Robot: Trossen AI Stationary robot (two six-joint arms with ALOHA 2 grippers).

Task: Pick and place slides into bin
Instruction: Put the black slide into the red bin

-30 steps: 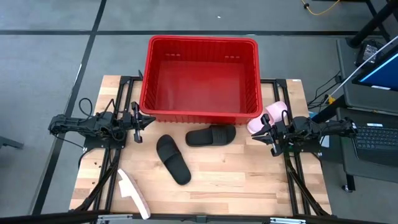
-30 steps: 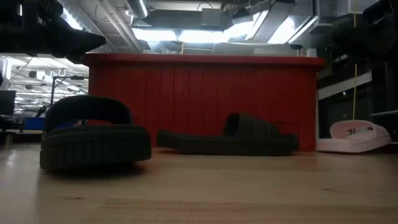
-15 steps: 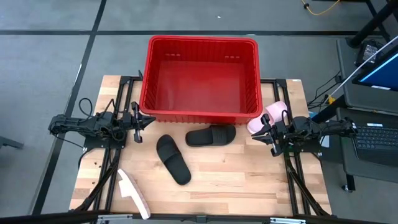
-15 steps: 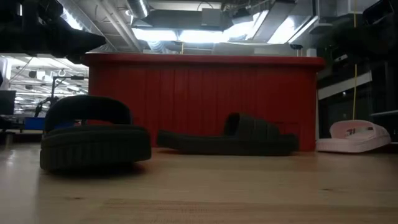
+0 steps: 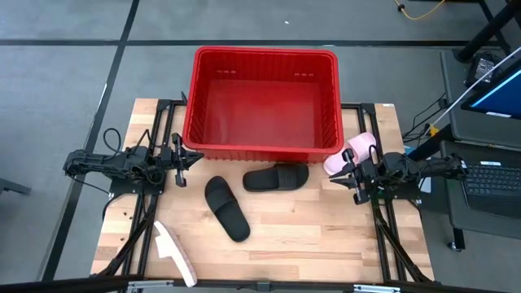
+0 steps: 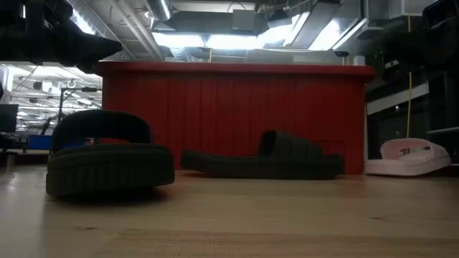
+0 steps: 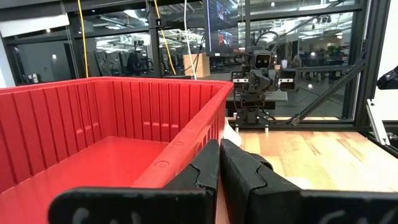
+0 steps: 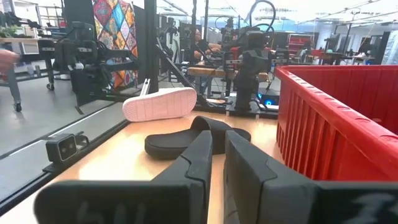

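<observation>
Slides (image 5: 225,208) are all seen on the table (image 5: 309,232), the bin (image 5: 262,57) unfilled, left hand (image 5: 181,158) pressed together, right slightly open, nothing gripped.

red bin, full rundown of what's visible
The red bin is a large rectangular plastic basket with ribbed, slotted walls and a thick rim. It sits upright at the far middle of the table, its far end overhanging the table edge. It looks empty, bare floor showing inside. Neither gripper touches it. One black slide lies just in front of its near wall; contact can't be told. A pink slide lies off its right near corner.
</observation>
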